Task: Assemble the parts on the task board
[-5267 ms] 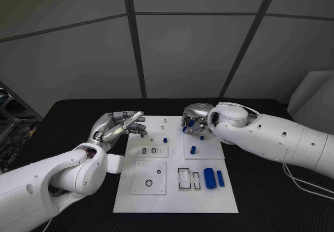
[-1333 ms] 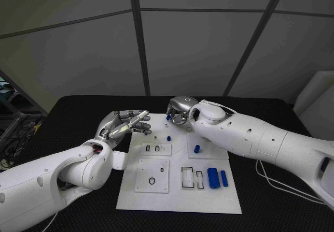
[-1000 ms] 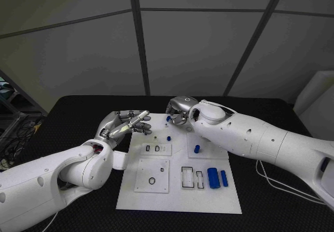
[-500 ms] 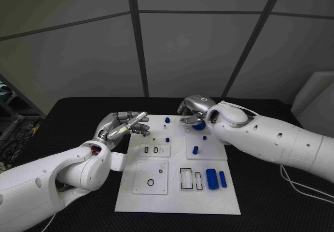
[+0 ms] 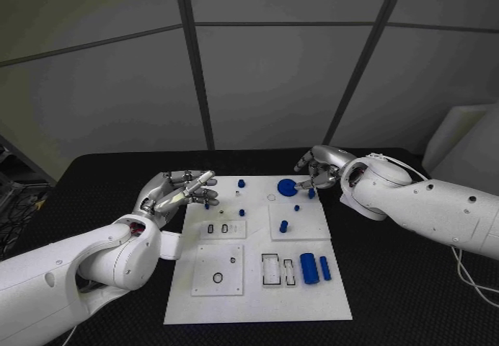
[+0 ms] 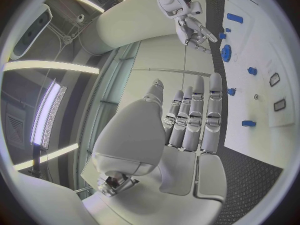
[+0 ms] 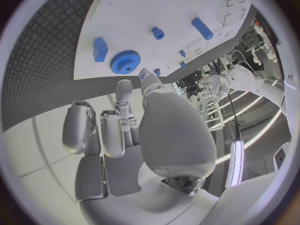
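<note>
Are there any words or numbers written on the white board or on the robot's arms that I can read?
None can be read.
The task board has only outlines and slots, no letters.
The blue gear and the other blue parts carry no marks.
The left hand and right hand show no labels.

**Around the board**

A black table point(image 5: 395, 288) with a fine textured surface spreads to every side. Behind it stands a grey panelled wall point(image 5: 270, 86), split by dark seams. A white block point(image 5: 463, 137) leans at the table's far right corner. A cable point(image 5: 473, 277) trails over the table's right side.
</note>
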You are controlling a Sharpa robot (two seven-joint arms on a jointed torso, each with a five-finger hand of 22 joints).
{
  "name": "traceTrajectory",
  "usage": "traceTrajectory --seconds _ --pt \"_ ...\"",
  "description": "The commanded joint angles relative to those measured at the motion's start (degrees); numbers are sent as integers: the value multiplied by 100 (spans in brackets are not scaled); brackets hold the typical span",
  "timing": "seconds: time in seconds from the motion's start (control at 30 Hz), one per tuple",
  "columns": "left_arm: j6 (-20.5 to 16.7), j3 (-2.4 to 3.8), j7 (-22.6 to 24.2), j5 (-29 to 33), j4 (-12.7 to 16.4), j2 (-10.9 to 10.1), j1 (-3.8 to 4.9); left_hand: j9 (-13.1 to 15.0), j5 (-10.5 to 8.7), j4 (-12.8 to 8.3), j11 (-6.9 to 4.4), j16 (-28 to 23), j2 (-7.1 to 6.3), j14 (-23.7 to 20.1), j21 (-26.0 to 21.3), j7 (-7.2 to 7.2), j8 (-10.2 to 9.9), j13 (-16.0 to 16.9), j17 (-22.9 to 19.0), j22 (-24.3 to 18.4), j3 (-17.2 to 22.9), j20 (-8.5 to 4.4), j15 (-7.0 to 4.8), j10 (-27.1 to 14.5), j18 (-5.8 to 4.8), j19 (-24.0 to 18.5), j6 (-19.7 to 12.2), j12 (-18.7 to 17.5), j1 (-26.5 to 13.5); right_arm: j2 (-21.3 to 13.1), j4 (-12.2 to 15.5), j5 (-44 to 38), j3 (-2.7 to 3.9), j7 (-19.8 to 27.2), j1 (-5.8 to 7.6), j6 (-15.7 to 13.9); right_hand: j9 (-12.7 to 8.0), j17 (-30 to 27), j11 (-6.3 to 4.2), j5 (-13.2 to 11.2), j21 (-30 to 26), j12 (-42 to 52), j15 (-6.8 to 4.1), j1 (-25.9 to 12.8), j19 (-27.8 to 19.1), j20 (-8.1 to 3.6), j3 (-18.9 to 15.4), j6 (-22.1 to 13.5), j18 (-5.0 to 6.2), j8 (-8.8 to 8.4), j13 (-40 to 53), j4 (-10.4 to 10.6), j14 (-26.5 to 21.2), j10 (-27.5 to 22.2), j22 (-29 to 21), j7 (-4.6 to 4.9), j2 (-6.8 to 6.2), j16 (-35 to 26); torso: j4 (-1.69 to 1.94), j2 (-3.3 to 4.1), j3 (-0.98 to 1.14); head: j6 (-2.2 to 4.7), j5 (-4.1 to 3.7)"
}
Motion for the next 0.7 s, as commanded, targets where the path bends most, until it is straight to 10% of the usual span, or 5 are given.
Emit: traceTrajectory --seconds 0.03,0.7 --pt "98 4 -7 -13 -5 14 7 -2 -22 -32 -11 -27 50 -31 39 25 -20 -4 5 8 -7 4 15 -28 274 -27 -10 -21 -22 44 -84 323 2 -198 10 399 6 153 40 -9 69 703 52 113 68 13 -36 -72 -108 58 739 166 337 31 119 4 20 73 2 10 3 -13 -2" --pt "115 4 -12 -13 -38 46 7 -1 -22 -38 -14 -27 52 -29 41 19 -20 -2 10 9 -6 4 13 -25 276 -27 -5 -21 -18 498 -506 283 4 -313 8 713 3 830 109 -31 355 2603 127 221 253 84 -100 -169 -198 280 2700 336 442 635 641 39 125 367 4 5 -9 -92 5"
